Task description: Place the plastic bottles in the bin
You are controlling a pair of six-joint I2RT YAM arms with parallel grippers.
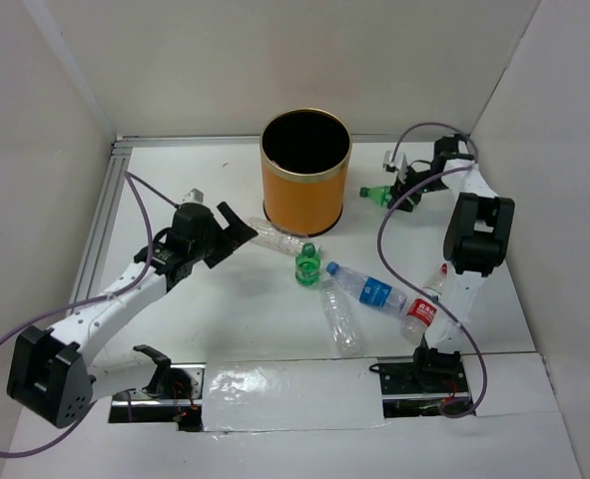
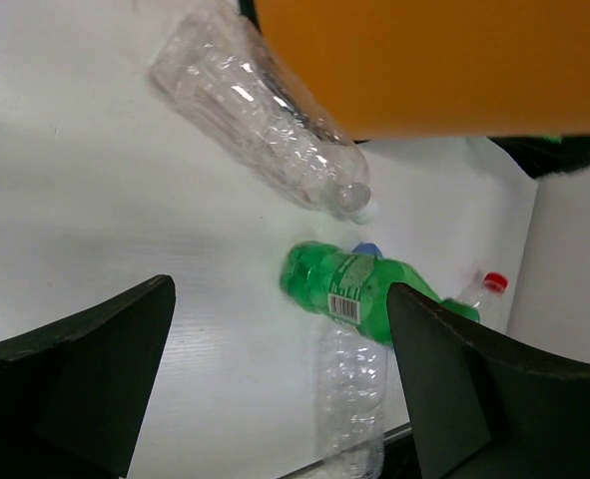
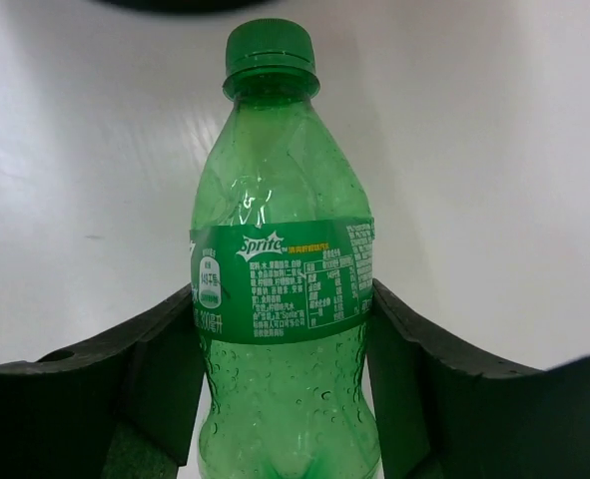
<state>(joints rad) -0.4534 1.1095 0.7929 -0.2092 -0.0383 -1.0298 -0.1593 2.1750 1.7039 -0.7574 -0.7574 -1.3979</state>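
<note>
Green bottle (image 3: 283, 289) held, other bottles (image 1: 374, 292) near upright orange bin (image 1: 302, 195).

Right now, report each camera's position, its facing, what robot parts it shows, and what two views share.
Top external: above and behind, looking down on the table; left arm, right arm, left gripper and right gripper show.
Left wrist: on the left arm, looking between its open fingers at a clear bottle beside the orange bin and a green bottle.
Right wrist: on the right arm, looking along the Sprite bottle between its fingers.
Shared: top external and left wrist both show orange bin, clear bottle, green bottle.
</note>
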